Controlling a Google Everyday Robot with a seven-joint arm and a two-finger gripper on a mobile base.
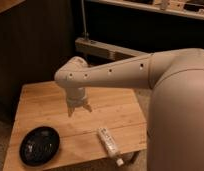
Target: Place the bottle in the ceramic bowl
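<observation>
The whitish bottle [108, 142] lies on its side on the wooden table [45, 107], near the front right edge, cap toward the front. The black ceramic bowl [39, 145] sits at the front left of the table with nothing in it. My gripper [79, 108] hangs fingers-down above the middle of the table, behind and to the left of the bottle and behind and to the right of the bowl. Its fingers are spread and hold nothing.
My large pale arm [145, 75] reaches in from the right and covers the right side of the view. A dark wall and a metal shelf frame [102, 49] stand behind the table. The table's right edge lies just past the bottle.
</observation>
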